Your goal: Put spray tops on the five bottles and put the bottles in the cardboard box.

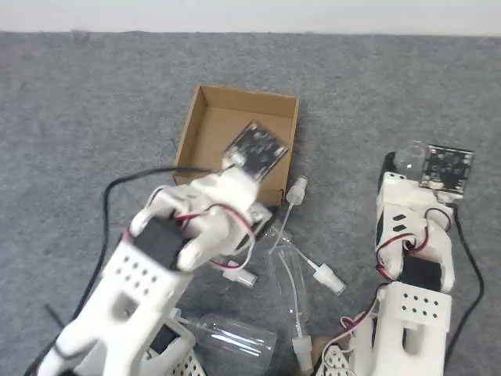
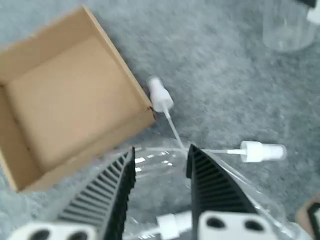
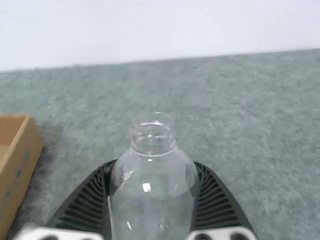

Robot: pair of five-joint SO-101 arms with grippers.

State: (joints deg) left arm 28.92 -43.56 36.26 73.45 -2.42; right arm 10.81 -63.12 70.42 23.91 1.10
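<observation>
The cardboard box [image 1: 205, 117] lies open with nothing in it, also in the left wrist view [image 2: 65, 110]. My left gripper [image 2: 160, 150] hangs just off the box's near right corner [image 1: 266, 218], part open above a clear bottle [image 2: 157, 167] that wears a white spray top [image 2: 172, 222]. My right gripper [image 3: 152, 170] stands at the right of the table [image 1: 407, 168], shut on an upright clear bottle [image 3: 152, 165] with a bare open neck. Loose spray tops [image 1: 297, 188] [image 1: 329, 278] lie between the arms, with long tubes.
More clear bottles lie on the grey carpet: one beside the loose tops [image 1: 288, 270] and one by the left arm's base [image 1: 235, 337]. A third spray top [image 1: 301, 352] lies near the front edge. Black cables [image 1: 133, 180] trail from the left arm.
</observation>
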